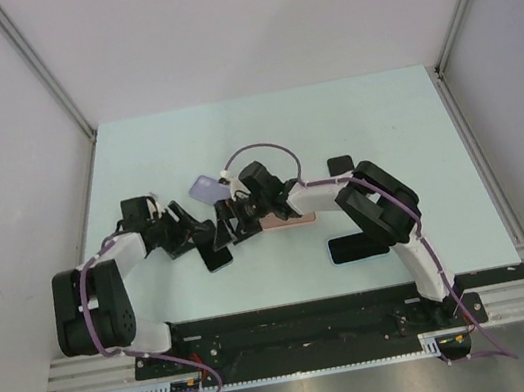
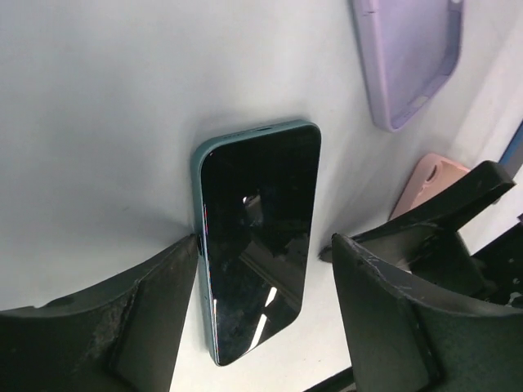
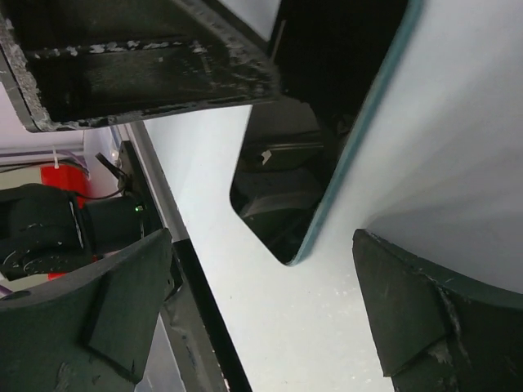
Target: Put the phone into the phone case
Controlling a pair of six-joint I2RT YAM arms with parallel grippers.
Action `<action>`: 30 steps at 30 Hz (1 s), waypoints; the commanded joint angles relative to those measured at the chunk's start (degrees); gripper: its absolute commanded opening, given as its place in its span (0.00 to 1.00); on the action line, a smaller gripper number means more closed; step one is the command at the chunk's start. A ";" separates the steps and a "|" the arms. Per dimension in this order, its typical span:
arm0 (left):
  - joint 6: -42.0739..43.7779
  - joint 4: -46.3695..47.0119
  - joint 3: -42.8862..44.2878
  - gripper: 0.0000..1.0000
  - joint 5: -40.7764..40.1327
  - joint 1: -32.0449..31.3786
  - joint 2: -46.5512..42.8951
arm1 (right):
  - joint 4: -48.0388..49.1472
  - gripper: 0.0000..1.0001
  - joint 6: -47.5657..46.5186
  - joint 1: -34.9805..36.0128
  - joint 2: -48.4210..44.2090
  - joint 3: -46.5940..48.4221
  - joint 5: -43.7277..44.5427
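Left gripper (image 2: 265,242) straddles the dark phone (image 2: 257,188) lying flat, jaws wide apart; right gripper (image 3: 261,245) just beside it, also wide, holding nothing.

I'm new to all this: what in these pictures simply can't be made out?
Top view: the pink rectangular soft case lies mostly under the right arm, its shape hidden.
Top view: too small to tell whether the left pincer touches the dark glossy teal-edged phone.
Left wrist view: the lavender soft case is cut off by the top edge.
Right wrist view: the phone's far end runs past the top edge.
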 commanded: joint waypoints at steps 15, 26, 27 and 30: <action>-3.75 5.17 7.39 0.72 -0.78 -16.79 13.30 | 8.50 0.96 3.53 6.72 -3.24 -3.01 3.00; -3.13 5.09 4.67 0.75 -4.82 -14.60 0.57 | -0.54 0.96 -2.18 5.23 -13.34 -3.01 3.25; -3.13 5.09 4.49 0.75 -5.17 -14.16 -0.75 | -1.33 0.96 -3.14 4.79 -14.30 -3.01 3.34; -2.78 5.17 3.17 0.77 -6.49 -11.27 -6.37 | -4.85 0.96 -5.42 3.57 -17.65 -3.19 4.31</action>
